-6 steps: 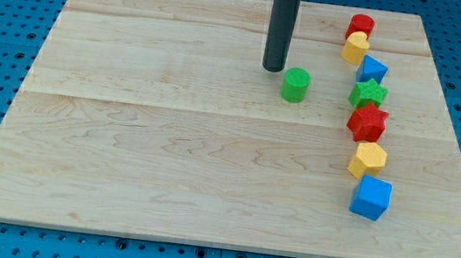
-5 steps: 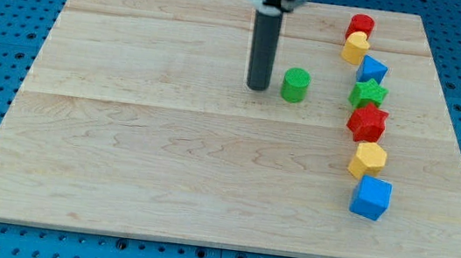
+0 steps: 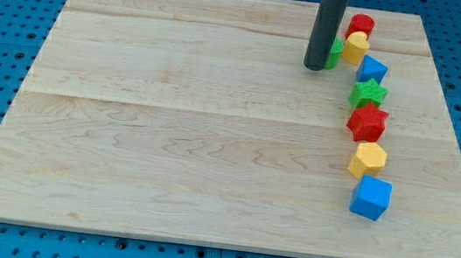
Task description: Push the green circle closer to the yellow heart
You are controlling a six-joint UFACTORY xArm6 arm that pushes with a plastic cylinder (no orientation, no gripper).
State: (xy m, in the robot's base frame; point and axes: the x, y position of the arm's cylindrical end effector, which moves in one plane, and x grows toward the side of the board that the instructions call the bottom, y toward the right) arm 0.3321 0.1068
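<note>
My tip (image 3: 315, 68) rests on the pale wooden board (image 3: 167, 139) near the view's top right; being a plain rod, it has nothing to spread or pinch. The green circle block (image 3: 335, 53) peeks out just right of the rod, mostly hidden, pressed against it and just beside the yellow heart block (image 3: 356, 47). The red cylinder block (image 3: 360, 25) sits above the heart.
</note>
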